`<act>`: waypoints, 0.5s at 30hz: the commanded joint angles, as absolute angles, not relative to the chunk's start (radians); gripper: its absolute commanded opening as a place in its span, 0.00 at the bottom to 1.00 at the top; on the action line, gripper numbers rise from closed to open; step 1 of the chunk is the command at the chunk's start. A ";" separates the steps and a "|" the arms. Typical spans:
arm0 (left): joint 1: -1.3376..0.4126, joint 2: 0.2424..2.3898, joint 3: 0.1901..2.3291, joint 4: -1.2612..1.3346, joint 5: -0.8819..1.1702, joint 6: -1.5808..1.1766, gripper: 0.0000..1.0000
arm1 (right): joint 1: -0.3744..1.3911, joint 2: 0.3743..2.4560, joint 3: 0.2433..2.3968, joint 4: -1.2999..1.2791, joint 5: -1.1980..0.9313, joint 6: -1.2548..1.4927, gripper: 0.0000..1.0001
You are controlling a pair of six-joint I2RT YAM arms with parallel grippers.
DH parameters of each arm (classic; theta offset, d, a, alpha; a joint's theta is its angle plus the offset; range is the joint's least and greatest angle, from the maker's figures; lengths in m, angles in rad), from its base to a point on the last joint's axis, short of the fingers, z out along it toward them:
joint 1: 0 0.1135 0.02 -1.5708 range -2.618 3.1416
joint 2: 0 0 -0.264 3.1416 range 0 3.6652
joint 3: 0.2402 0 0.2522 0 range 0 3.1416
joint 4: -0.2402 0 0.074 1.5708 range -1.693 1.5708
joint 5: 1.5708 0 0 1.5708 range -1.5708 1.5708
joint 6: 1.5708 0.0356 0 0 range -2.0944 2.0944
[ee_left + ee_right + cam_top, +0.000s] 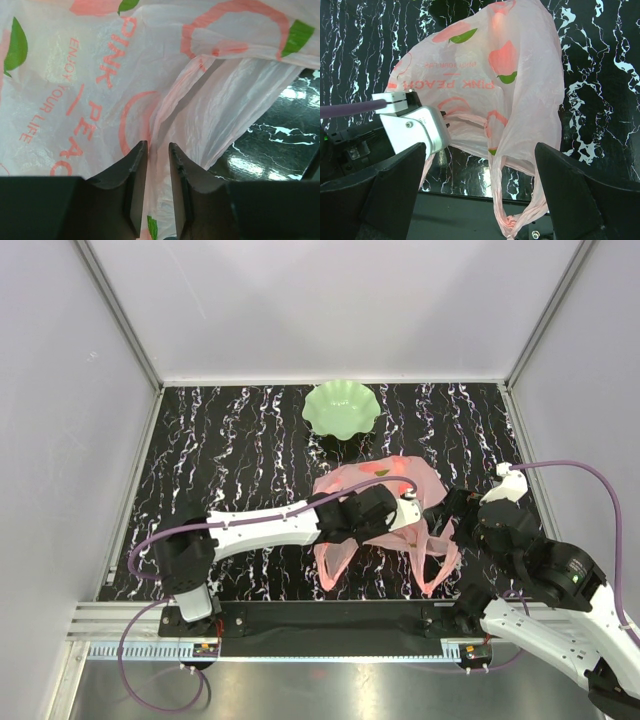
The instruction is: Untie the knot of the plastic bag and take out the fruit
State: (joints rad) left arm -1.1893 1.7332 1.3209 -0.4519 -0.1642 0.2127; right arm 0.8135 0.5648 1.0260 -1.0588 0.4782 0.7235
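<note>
Jaws, left: the left gripper (157, 145) is standing narrow, its two dark fingers (131, 180) nearly together with a fold of pink plastic running between them; it seems to be nipping that fold, though the wrist view is too close to be sure.
Jaws, right: the right gripper (479, 150) is gaping wide and holding nothing, hovering at the bag's right side.
Table (230, 440): black with white marbling, carrying everything else.
Left arm (270, 525): reaching from the near left corner across to the middle, its wrist sitting over the bag.
Plastic bag (520, 75): lying crumpled in the middle of the table, just on the near side of the dish, between the two grippers.
Dish (341, 408): green and scalloped, sitting at the far edge, close to the bag.
Handle loops (435, 565): trailing from the bag toward the near edge.
Print (105, 65): reading "PINK PEACH", with pink peaches and green leaves showing around it.
</note>
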 commanded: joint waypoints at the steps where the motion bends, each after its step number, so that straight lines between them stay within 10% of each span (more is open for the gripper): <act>1: -1.190 1.762 1.353 -0.443 -0.196 0.227 0.27 | 0.819 0.560 1.032 -1.026 0.492 0.730 0.98; 8: -1.189 1.786 1.388 -0.430 -0.230 0.241 0.00 | 0.819 0.558 1.039 -1.037 0.495 0.730 0.98; 15: -1.187 1.697 1.362 -0.313 -0.421 0.204 0.00 | 0.818 0.552 1.040 -1.038 0.495 0.729 0.98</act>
